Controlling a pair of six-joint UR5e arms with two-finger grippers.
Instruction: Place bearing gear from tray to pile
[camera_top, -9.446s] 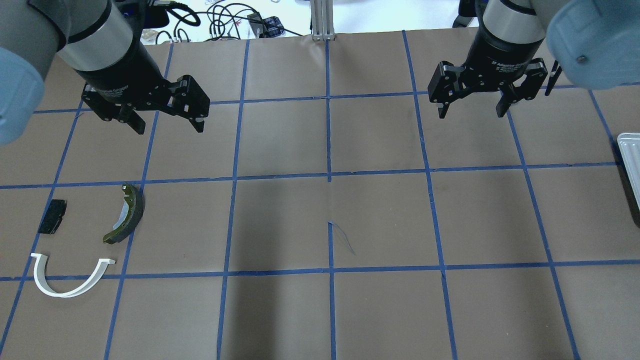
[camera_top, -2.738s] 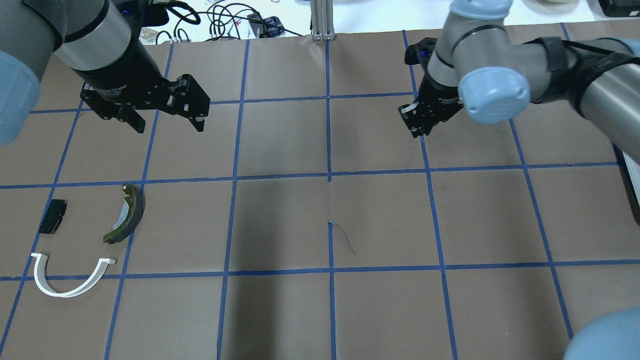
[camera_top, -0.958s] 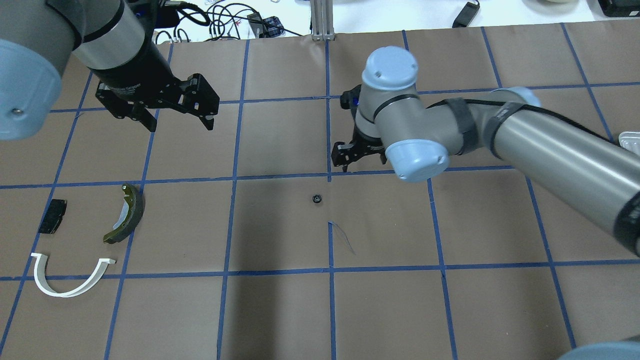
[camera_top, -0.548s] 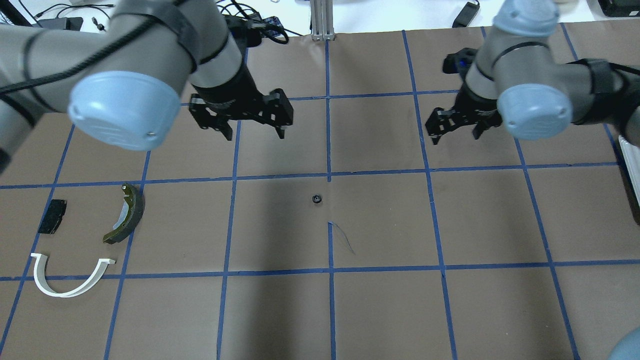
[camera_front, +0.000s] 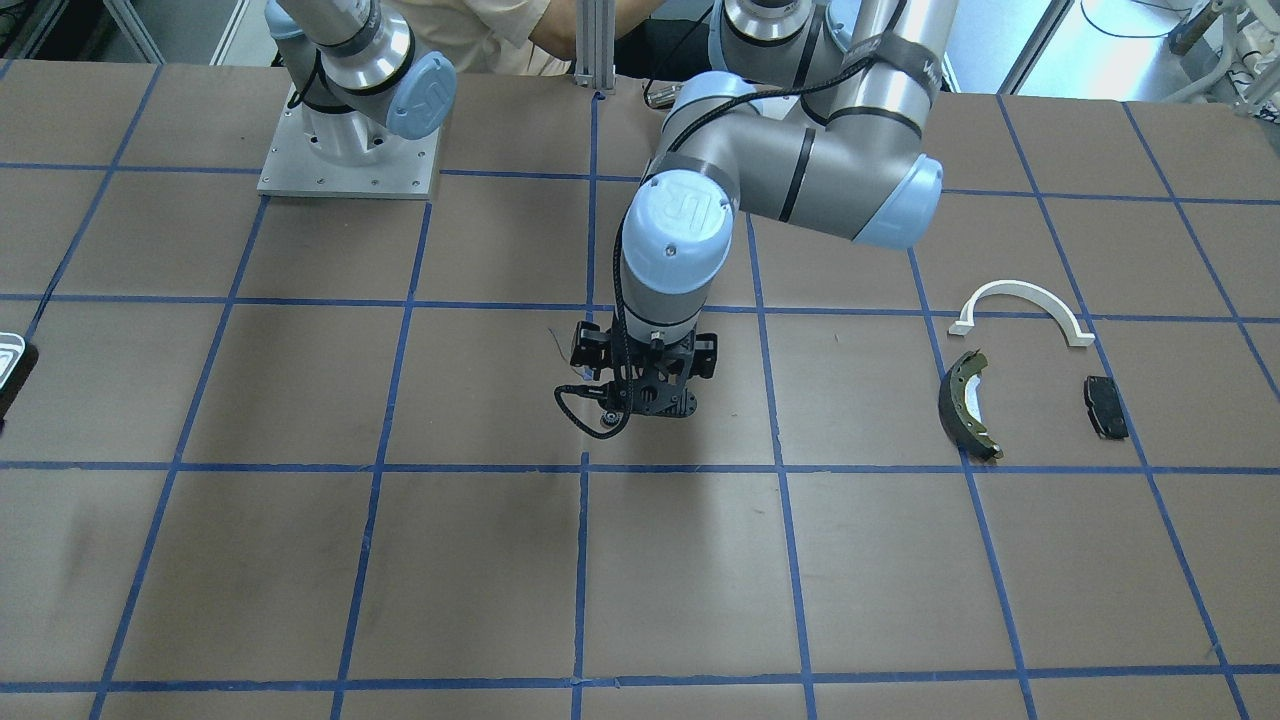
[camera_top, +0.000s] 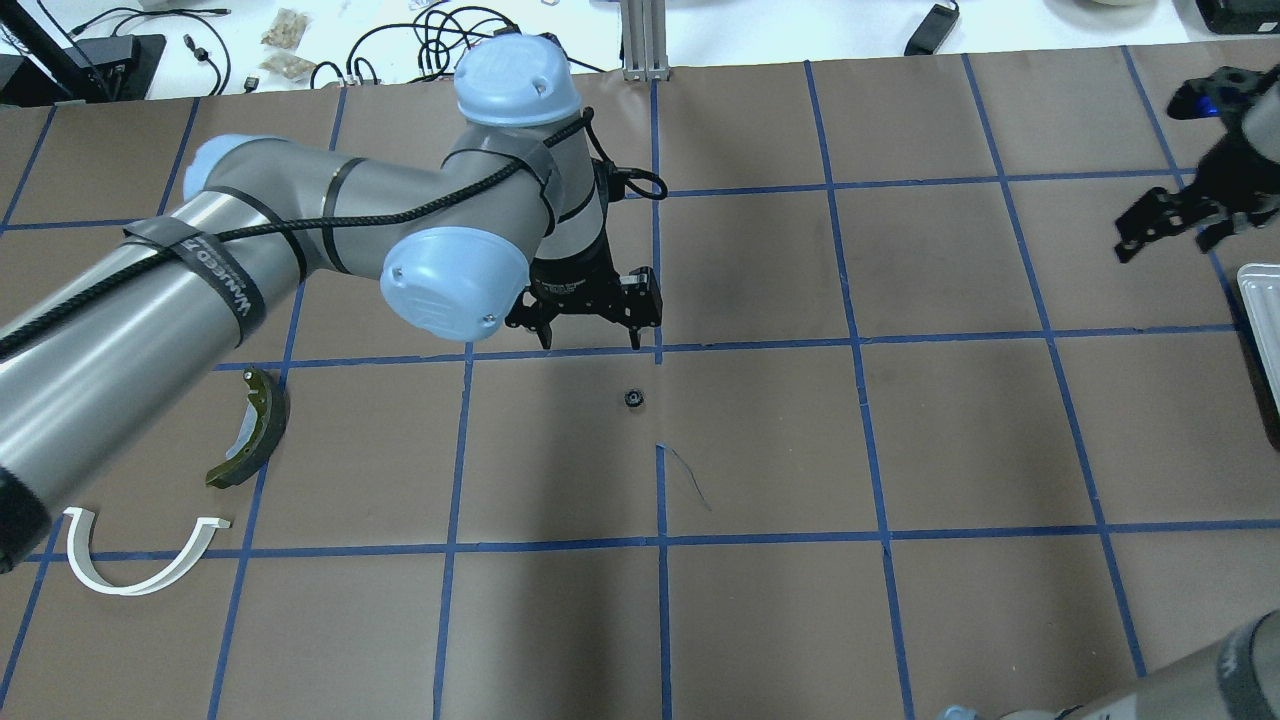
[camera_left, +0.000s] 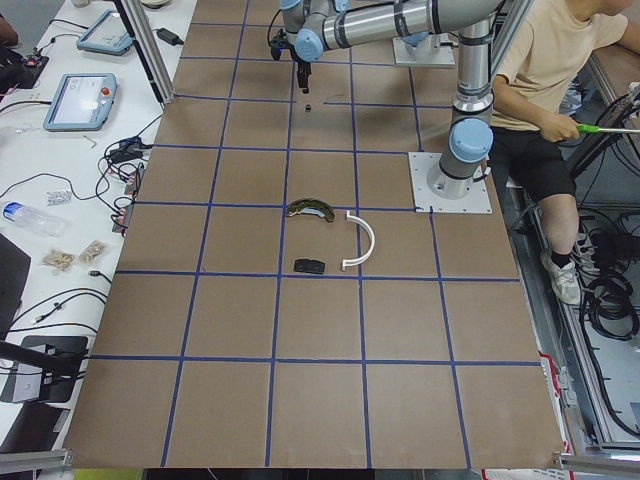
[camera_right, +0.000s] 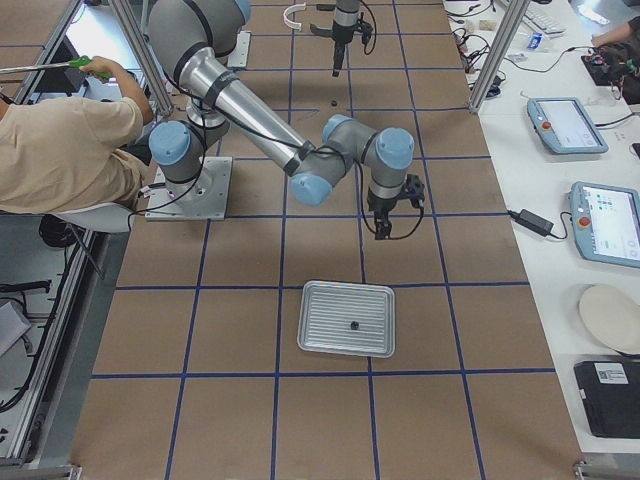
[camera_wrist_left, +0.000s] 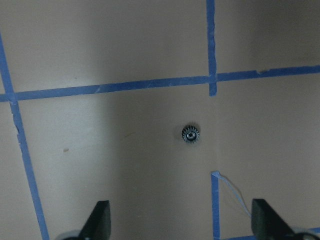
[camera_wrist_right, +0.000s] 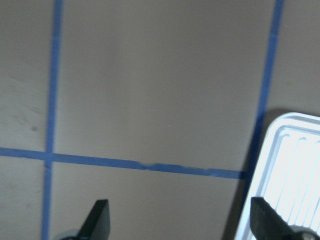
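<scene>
The bearing gear (camera_top: 633, 398), small, dark and toothed, lies on the brown paper mid-table, clear in the left wrist view (camera_wrist_left: 190, 133). My left gripper (camera_top: 590, 343) is open and empty, hovering just behind the gear. My right gripper (camera_top: 1160, 240) is open and empty beside the white ribbed tray (camera_top: 1262, 300), whose corner shows in the right wrist view (camera_wrist_right: 285, 175). The pile lies at the left: an olive-rimmed brake shoe (camera_top: 250, 430) and a white arch (camera_top: 140, 560). The black pad (camera_front: 1105, 407) is hidden under my left arm in the overhead view.
Blue tape lines grid the table. In the exterior right view the tray (camera_right: 320, 300) holds one small dark part (camera_right: 354, 324). A seated person (camera_left: 560, 90) is behind the robot base. Cables and tablets lie along the far table edge.
My left arm has swung right and come over the gear, gripper still open. My right arm has pulled back right toward the tray. The gear has not moved in the last second.
</scene>
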